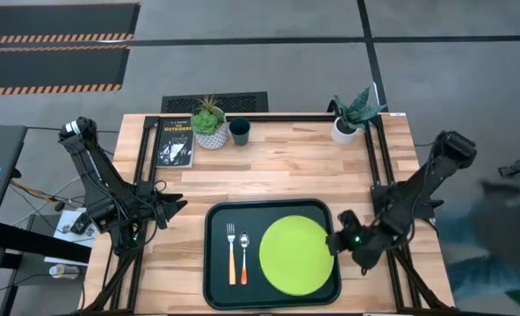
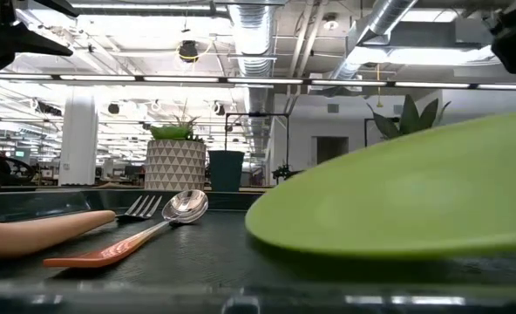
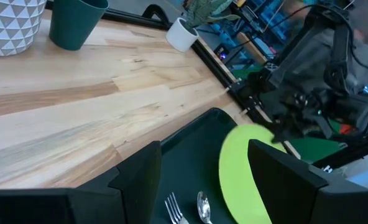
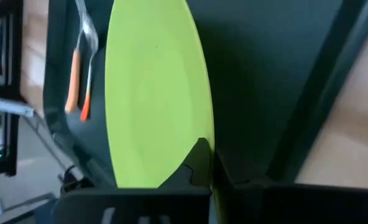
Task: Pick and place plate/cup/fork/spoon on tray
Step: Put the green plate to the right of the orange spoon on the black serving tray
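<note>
The lime-green plate (image 1: 293, 254) is over the right half of the dark tray (image 1: 210, 263), with my right gripper (image 1: 335, 239) shut on its right edge. On the tray's left part lie the fork (image 1: 231, 250) and the spoon (image 1: 243, 254), side by side, heads toward the far edge. The dark teal cup (image 1: 239, 132) stands upright on the wood at the far side, between two plant pots. Left of the tray, my left gripper (image 1: 179, 207) hangs open above the table and touches nothing. My right gripper pinches the plate's rim (image 4: 204, 134) between its two fingers, at the edge nearest the table's right side. The fingers come from the right, slanting down. The plate (image 2: 397, 192) is tilted, its held edge raised and its left edge low over the tray floor.
Two white pots with plants (image 1: 210, 132) (image 1: 346, 130) and a black book (image 1: 174, 143) stand along the far edge. Black frame rails (image 1: 379, 158) run down both sides of the table. Bare wood lies between the tray and the far row.
</note>
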You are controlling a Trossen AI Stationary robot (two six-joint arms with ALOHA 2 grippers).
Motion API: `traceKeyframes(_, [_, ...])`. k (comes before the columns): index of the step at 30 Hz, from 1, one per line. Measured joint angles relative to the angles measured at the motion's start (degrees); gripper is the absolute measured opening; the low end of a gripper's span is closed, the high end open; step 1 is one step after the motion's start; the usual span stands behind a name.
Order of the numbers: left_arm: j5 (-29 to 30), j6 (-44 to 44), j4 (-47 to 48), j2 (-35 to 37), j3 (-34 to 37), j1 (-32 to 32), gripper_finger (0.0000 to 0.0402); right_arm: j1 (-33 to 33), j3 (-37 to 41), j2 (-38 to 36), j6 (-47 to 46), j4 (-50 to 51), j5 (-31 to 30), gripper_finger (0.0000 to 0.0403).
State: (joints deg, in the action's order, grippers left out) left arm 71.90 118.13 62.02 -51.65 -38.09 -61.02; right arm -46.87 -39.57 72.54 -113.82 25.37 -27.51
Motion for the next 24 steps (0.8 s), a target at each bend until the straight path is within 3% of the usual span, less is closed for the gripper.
traceKeyframes(10, [0.1,0.1,0.0,0.0,0.0,0.0,0.0229,1.3,0.0,7.0,-0.3,-4.8,0.2,0.0011])
traceKeyframes(24, [-1.0,0.2,0.0,0.0,0.0,0.0,0.0229,2.0,0.0,11.9,1.6,-8.4,5.3,0.0012])
